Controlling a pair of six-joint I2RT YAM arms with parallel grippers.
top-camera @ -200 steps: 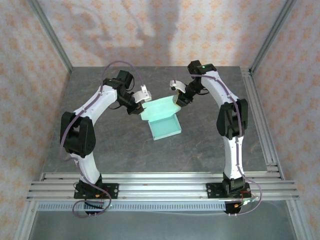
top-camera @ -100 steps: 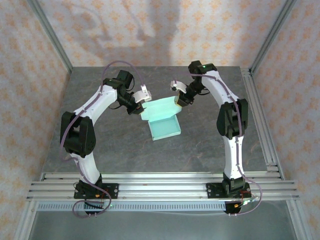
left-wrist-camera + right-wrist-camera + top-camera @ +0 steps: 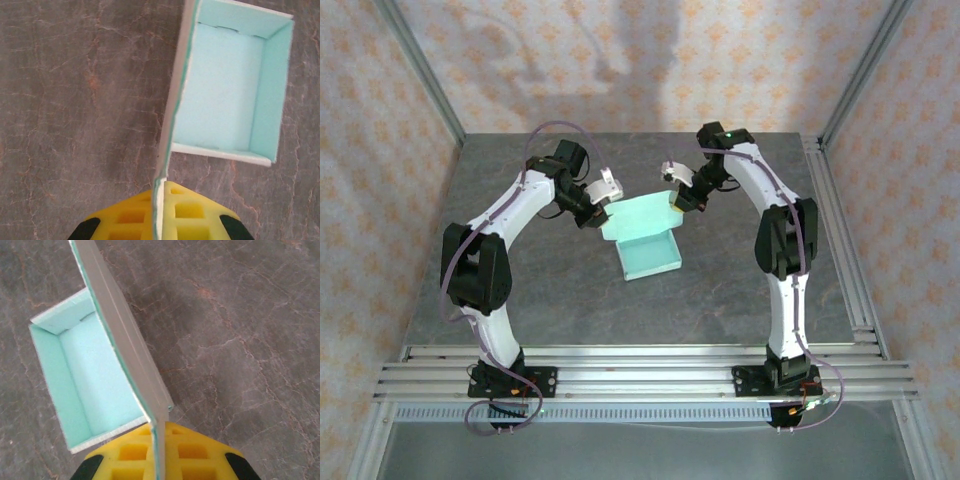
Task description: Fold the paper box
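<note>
The paper box (image 3: 651, 254) is pale mint-blue card, standing as a shallow open tray mid-table with its wide lid flap (image 3: 638, 214) raised at the far side. My left gripper (image 3: 602, 213) is shut on the flap's left corner. My right gripper (image 3: 677, 204) is shut on its right corner. In the left wrist view the flap's thin edge (image 3: 172, 115) runs down between the yellow pads (image 3: 187, 207) of the left gripper (image 3: 160, 202), with the tray (image 3: 225, 95) to the right. In the right wrist view the flap (image 3: 125, 340) is pinched in the right gripper (image 3: 159, 445), the tray (image 3: 92, 372) on its left.
The dark marbled table top (image 3: 540, 290) lies around the box. Aluminium rails (image 3: 640, 366) cross the near edge and another rail (image 3: 841, 240) runs along the right side. Patterned walls and corner posts (image 3: 420, 70) close in the back and sides.
The right gripper's fingers have come together on the flap's right corner. The left gripper keeps its hold, and the box has stayed in place.
</note>
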